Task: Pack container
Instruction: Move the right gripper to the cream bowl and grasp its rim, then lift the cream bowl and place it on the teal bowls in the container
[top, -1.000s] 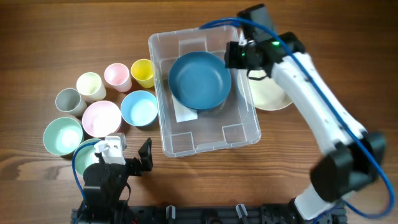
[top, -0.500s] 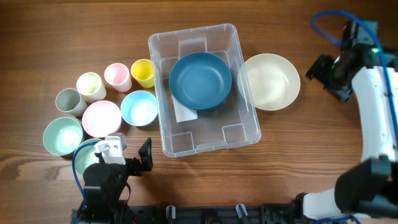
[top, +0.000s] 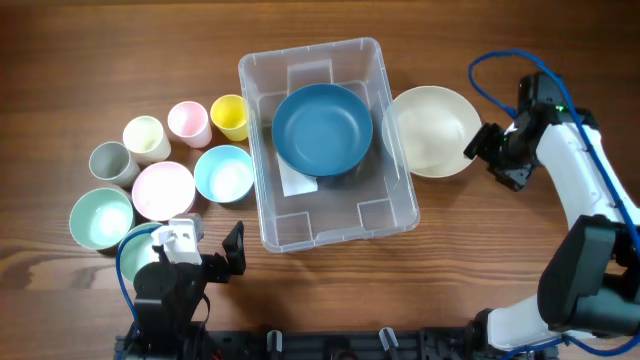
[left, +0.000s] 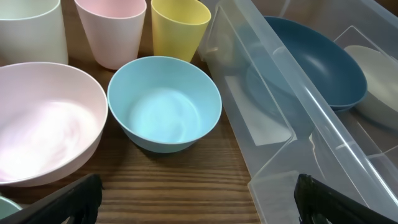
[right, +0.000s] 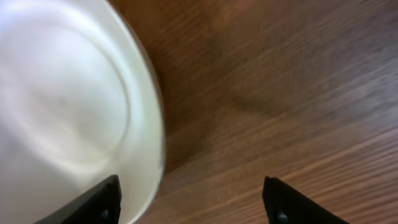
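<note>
Container (top: 330, 226) mid-frame on the desk (top: 520, 50) holds a blue bowl (top: 322, 128). Right hand (top: 497, 158), released and empty, hovers just frame-right of the cream bowl (top: 430, 130); it should pinch that rim next. Left hand (left: 196, 193) rests released.

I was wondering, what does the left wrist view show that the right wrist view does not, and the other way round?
Only the left wrist view: the clear plastic rectangular container with the dark blue round bowl inside, the light blue bowl, the pale pink bowl, and the white cup, pink cup and yellow cup. Only the right wrist view: the right gripper, its jaws open and holding nothing. Both: the cream round bowl, seen faintly through the container's wall from the left wrist, and the wooden table.
</note>
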